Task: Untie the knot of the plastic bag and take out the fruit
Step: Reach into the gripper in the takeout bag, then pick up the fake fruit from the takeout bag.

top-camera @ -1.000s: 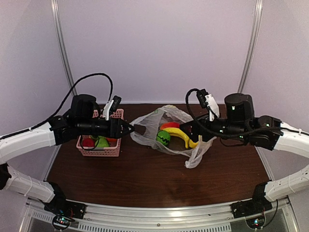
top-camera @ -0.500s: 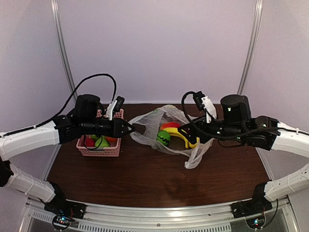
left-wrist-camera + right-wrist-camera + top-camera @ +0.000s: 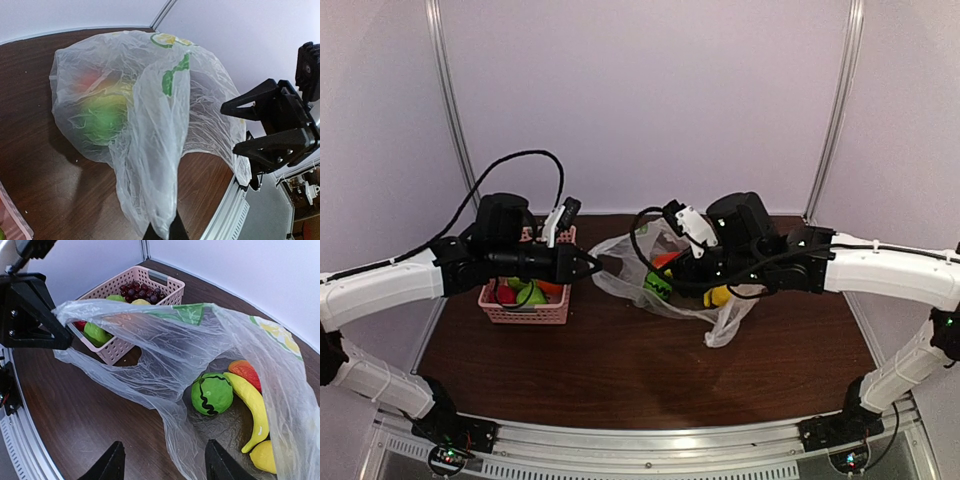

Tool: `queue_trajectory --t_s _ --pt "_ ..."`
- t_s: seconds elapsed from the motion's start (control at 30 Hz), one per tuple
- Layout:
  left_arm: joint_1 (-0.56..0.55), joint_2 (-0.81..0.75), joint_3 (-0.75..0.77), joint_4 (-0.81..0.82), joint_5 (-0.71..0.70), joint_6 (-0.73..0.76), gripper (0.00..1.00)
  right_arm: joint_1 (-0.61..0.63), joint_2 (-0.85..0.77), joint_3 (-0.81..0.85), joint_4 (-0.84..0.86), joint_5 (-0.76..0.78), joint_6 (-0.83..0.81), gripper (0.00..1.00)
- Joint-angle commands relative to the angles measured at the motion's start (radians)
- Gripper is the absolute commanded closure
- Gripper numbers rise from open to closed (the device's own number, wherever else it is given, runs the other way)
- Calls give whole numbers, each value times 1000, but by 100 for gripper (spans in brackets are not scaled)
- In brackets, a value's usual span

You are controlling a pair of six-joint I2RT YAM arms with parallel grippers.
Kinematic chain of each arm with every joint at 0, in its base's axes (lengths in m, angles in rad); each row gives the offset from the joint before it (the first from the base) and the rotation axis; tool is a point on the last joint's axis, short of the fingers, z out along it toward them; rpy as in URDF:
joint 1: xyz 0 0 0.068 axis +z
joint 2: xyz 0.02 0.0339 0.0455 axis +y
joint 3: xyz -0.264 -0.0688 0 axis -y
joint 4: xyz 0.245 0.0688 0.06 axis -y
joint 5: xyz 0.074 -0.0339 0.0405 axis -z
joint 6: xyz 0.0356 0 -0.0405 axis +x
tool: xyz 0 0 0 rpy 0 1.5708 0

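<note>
The clear plastic bag [image 3: 625,262] lies open on the brown table, and no knot shows. My left gripper [image 3: 592,266] is shut on a stretched strip of the bag's film [image 3: 165,234] and holds that edge up. My right gripper [image 3: 165,465] is open and empty, hovering over the bag's mouth just short of the fruit; it also shows in the left wrist view [image 3: 229,126]. Inside the bag lie a green ball with dark patches [image 3: 212,393], a long yellow fruit [image 3: 250,405], a red-orange fruit [image 3: 245,371] and a small yellow piece [image 3: 264,456].
A pink slotted basket [image 3: 525,312] stands left of the bag, under my left arm, holding dark grapes [image 3: 137,291] and light green fruits [image 3: 96,332]. The metal rail [image 3: 650,445] runs along the table's near edge.
My right arm has swung left and forward, so its gripper is now over the bag's mouth. My left gripper has stayed put, holding the bag's edge.
</note>
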Motion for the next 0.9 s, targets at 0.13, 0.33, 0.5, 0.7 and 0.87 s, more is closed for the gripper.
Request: queue_trajectory --t_s 0.13,0.33,0.5,0.7,0.87 --pt "-6 14 62 -6 -6 30 100 -4 171 94 -59 102 -116 51" --pt "-6 17 84 -38 -18 37 100 -24 258 108 -105 182 -189 55" --pt "-6 21 93 -45 -15 38 100 -66 302 108 -142 219 -221 58" --pt "-6 23 90 -51 -14 40 100 -118 369 125 -154 223 -247 59" --pt "-5 34 91 -50 2 42 100 -160 425 161 -134 185 -225 60"
